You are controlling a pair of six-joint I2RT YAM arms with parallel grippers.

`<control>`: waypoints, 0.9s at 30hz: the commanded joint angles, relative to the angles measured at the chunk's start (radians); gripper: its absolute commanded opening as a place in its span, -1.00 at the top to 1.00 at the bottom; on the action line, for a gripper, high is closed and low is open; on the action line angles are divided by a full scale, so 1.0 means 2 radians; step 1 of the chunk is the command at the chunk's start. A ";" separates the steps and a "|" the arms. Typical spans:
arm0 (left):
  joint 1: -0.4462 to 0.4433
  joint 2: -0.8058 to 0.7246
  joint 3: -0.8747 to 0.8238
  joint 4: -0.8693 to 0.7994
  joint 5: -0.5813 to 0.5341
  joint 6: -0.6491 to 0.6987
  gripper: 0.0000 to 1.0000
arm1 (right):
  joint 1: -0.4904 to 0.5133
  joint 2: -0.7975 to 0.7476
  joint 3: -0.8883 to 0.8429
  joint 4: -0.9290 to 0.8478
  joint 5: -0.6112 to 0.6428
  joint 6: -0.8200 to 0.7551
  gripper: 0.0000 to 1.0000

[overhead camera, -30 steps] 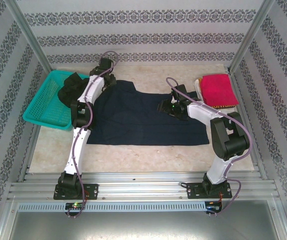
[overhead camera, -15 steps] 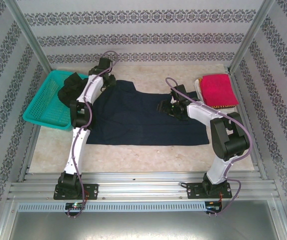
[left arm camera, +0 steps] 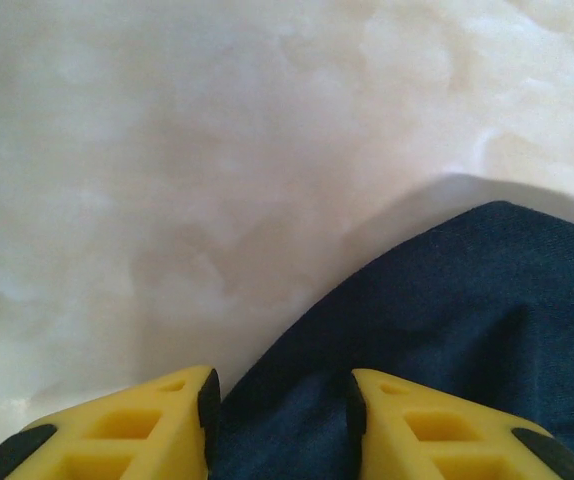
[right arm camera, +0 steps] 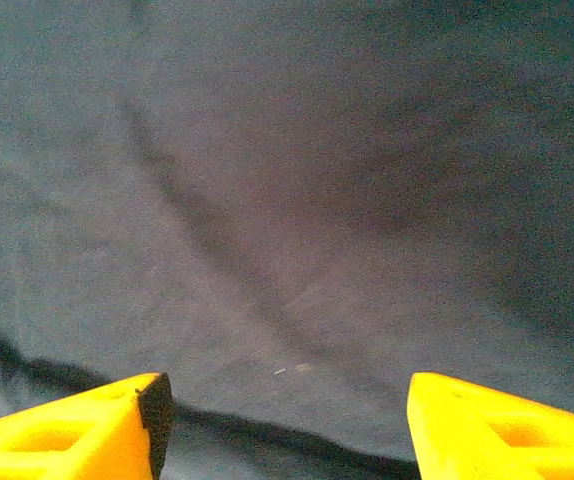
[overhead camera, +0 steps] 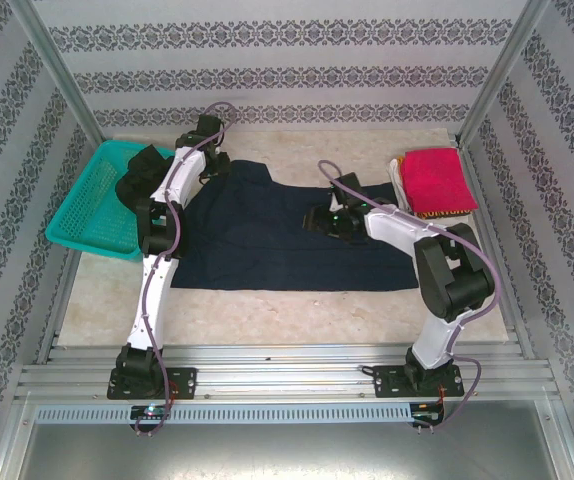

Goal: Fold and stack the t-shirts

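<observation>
A large navy t-shirt (overhead camera: 277, 240) lies spread flat across the middle of the table. My left gripper (overhead camera: 210, 163) is at its far left corner. In the left wrist view its yellow fingers (left arm camera: 147, 425) stand apart, with the navy cloth (left arm camera: 447, 300) lying loose between them over the pale tabletop. My right gripper (overhead camera: 314, 219) hovers over the shirt's upper middle, jaws wide open above the smooth navy cloth (right arm camera: 297, 200), holding nothing. A pinkish-red t-shirt (overhead camera: 435, 180) lies folded at the back right. A black t-shirt (overhead camera: 145, 168) is bunched in the basket.
A teal mesh basket (overhead camera: 82, 215) stands at the left edge, beside the left arm. The red shirt rests on a pale folded cloth (overhead camera: 399, 172). Metal frame posts and patterned walls close the table in. Bare tabletop (overhead camera: 267, 310) runs along the near side of the navy shirt.
The left jaws have parted at the shirt's far left corner. The right gripper has slid left across the navy shirt, still open.
</observation>
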 commanded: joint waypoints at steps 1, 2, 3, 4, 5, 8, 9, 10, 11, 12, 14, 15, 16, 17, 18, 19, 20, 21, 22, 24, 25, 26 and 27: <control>-0.003 -0.025 0.000 -0.014 -0.008 0.005 0.21 | 0.061 0.021 0.057 -0.016 0.003 -0.042 -0.30; -0.003 -0.025 0.000 -0.014 -0.008 0.003 0.20 | 0.077 0.031 0.070 -0.016 0.008 -0.049 -0.30; -0.003 -0.025 0.000 -0.016 -0.007 0.002 0.20 | 0.092 0.045 0.085 -0.016 0.009 -0.053 -0.30; -0.003 -0.025 -0.001 -0.016 -0.006 0.002 0.20 | 0.104 0.058 0.099 -0.018 0.008 -0.058 -0.30; -0.003 -0.024 -0.002 -0.016 -0.004 0.002 0.20 | 0.115 0.074 0.115 -0.020 0.005 -0.061 -0.27; -0.002 -0.025 -0.002 -0.014 0.000 0.003 0.20 | 0.136 0.120 0.151 -0.020 -0.005 -0.062 -0.17; -0.001 -0.025 -0.001 -0.014 0.001 0.002 0.20 | 0.139 0.134 0.161 -0.019 -0.011 -0.060 -0.15; 0.000 -0.025 0.000 -0.015 0.002 0.002 0.20 | 0.140 0.143 0.167 -0.019 -0.017 -0.057 -0.13; 0.000 -0.027 0.000 -0.015 0.003 0.002 0.20 | 0.141 0.151 0.170 -0.017 -0.022 -0.052 -0.12; 0.001 -0.028 0.000 -0.017 0.003 0.002 0.20 | 0.141 0.156 0.169 -0.014 -0.026 -0.048 -0.11; 0.001 -0.031 0.000 -0.020 0.001 0.004 0.20 | 0.141 0.158 0.157 -0.006 -0.036 -0.039 -0.10; 0.001 -0.033 0.000 -0.022 0.000 0.005 0.19 | 0.141 0.155 0.146 0.000 -0.040 -0.033 -0.10; 0.002 -0.034 -0.002 -0.023 -0.001 0.005 0.19 | 0.142 0.151 0.135 0.006 -0.044 -0.030 -0.10; 0.001 -0.037 -0.002 -0.025 0.000 0.005 0.19 | 0.143 0.148 0.123 0.010 -0.046 -0.027 -0.10; 0.001 -0.040 -0.003 -0.026 0.001 0.005 0.19 | 0.145 0.145 0.112 0.010 -0.047 -0.025 -0.10; 0.001 -0.043 -0.005 -0.026 0.003 0.004 0.19 | 0.146 0.142 0.103 0.011 -0.047 -0.024 -0.10; 0.001 -0.047 -0.007 -0.025 0.006 0.002 0.19 | 0.147 0.137 0.092 0.012 -0.046 -0.023 -0.10; 0.001 -0.052 -0.010 -0.024 0.009 0.000 0.18 | 0.149 0.133 0.079 0.014 -0.046 -0.020 -0.10; 0.001 -0.059 -0.014 -0.022 0.010 -0.001 0.18 | 0.149 0.130 0.069 0.016 -0.045 -0.017 -0.10; 0.001 -0.073 -0.025 -0.015 0.012 -0.003 0.17 | 0.150 0.121 0.048 0.022 -0.044 -0.011 -0.10; 0.001 -0.081 -0.032 -0.011 0.012 -0.003 0.15 | 0.150 0.117 0.041 0.023 -0.042 -0.009 -0.10; 0.001 -0.090 -0.041 -0.005 0.013 -0.003 0.14 | 0.150 0.114 0.034 0.024 -0.041 -0.007 -0.10; 0.001 -0.099 -0.052 0.003 0.015 -0.003 0.13 | 0.150 0.110 0.029 0.024 -0.040 -0.004 -0.11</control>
